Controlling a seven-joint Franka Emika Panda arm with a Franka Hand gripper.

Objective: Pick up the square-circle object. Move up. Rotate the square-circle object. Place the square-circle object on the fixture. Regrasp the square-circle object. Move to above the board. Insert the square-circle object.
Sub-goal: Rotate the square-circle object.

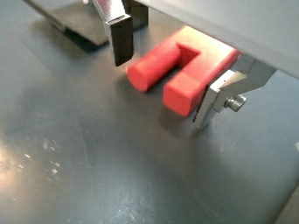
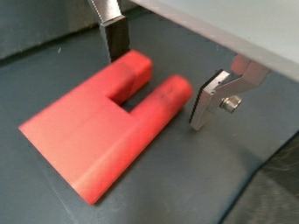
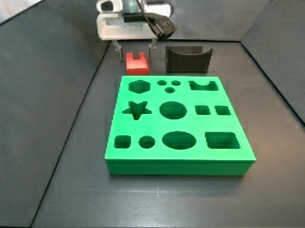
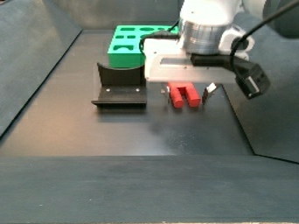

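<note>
The square-circle object [image 1: 176, 70] is a small red block with two legs, one round and one square. It lies flat on the dark floor [image 1: 105, 166] beside the board [image 3: 179, 120]. My gripper [image 1: 167, 70] hangs low over it and is open. Its two fingers [image 2: 117, 39] straddle the red legs [image 2: 146, 92] with a gap on each side. In both side views the gripper [image 3: 141, 43] sits just above the red block [image 3: 137, 62] [image 4: 184, 95]. The dark fixture [image 3: 187, 59] [image 4: 119, 87] stands close by, next to the block.
The green board [image 4: 135, 44] with its cut-out holes lies beyond the fixture. Dark walls [image 3: 48, 53] enclose the floor on the sides. Part of the fixture [image 1: 70, 26] shows past one finger in a wrist view.
</note>
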